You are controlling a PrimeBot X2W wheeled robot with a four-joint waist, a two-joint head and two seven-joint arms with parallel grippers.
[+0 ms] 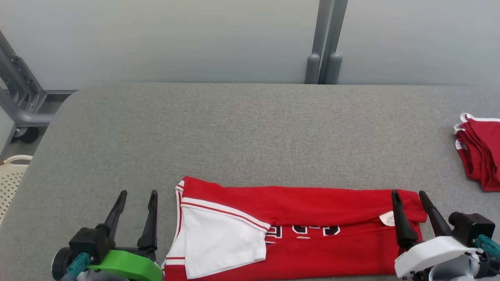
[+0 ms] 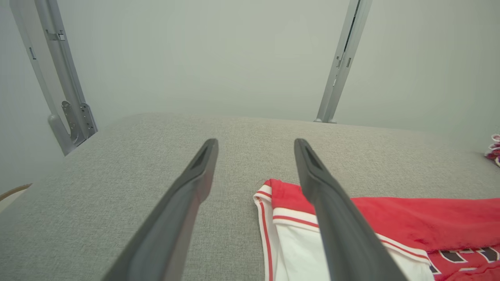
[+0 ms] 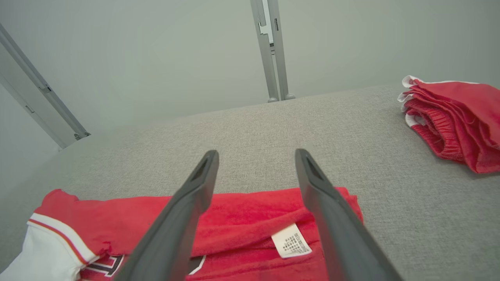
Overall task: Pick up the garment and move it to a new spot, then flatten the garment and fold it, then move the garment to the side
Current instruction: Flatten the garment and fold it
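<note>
The lengthwise-folded red jersey (image 1: 297, 218) is laid along the near edge of the desk (image 1: 234, 128), and its ends are best pinched through all layers by the wide-spread, empty left gripper (image 1: 139, 192) and right gripper (image 1: 408, 192).

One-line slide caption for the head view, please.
Red-and-white jersey lies partly folded on the grey table, left tool and right tool open at its ends, another red garment far right.
</note>
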